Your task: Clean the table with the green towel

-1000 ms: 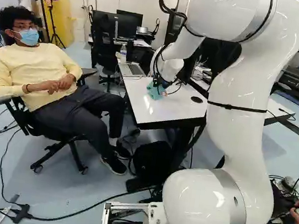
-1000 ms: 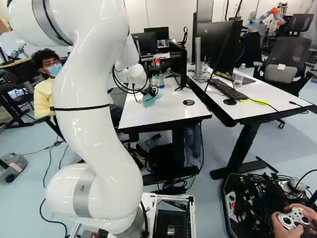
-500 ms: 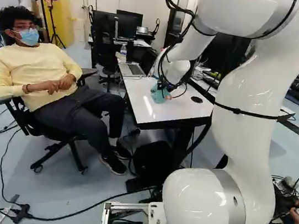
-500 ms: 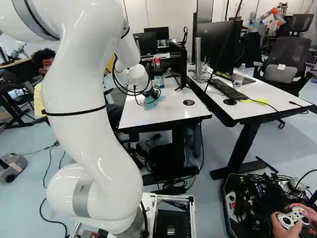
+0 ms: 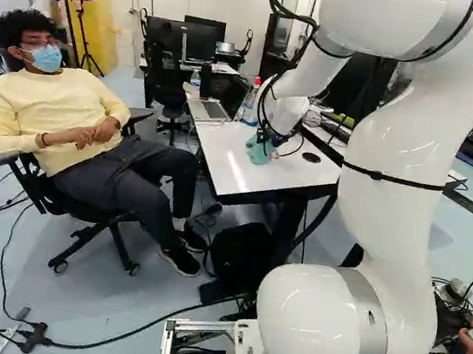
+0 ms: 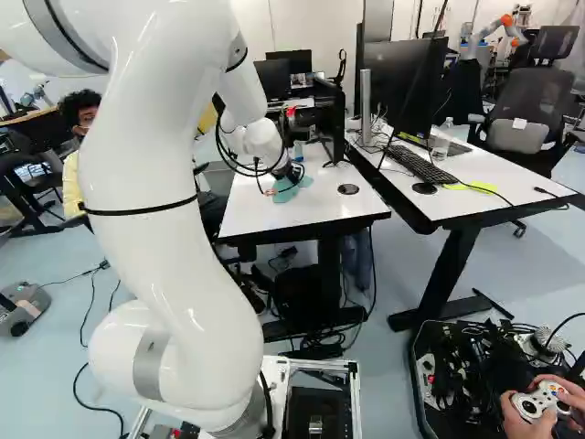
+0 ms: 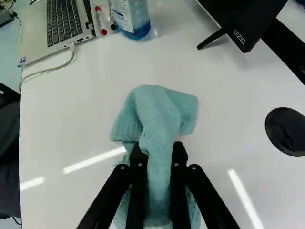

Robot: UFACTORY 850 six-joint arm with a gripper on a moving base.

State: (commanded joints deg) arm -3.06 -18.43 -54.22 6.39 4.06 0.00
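Observation:
In the right base view my gripper (image 6: 294,172) is low over the white table (image 6: 338,203), with the teal-green towel (image 6: 291,190) beneath it. The left base view has the towel (image 5: 260,152) bunched on the tabletop, away from its front edge. Seen from the wrist, both fingers of the gripper (image 7: 159,151) pinch the towel (image 7: 159,112) from two sides. A folded part of the cloth spreads ahead of the fingertips, and more hangs out behind and below them.
Ahead of the gripper stand a laptop (image 7: 59,24), markers (image 7: 101,20), a bottle of blue liquid (image 7: 131,16) and a monitor (image 7: 252,21). A black round cap (image 7: 287,131) lies in the tabletop. A seated person (image 5: 59,121) is beside the table.
The arm has carried the gripper and towel across the tabletop, toward the right in both base views. The bottle has come into sight behind the arm in the left base view. The base has stayed put.

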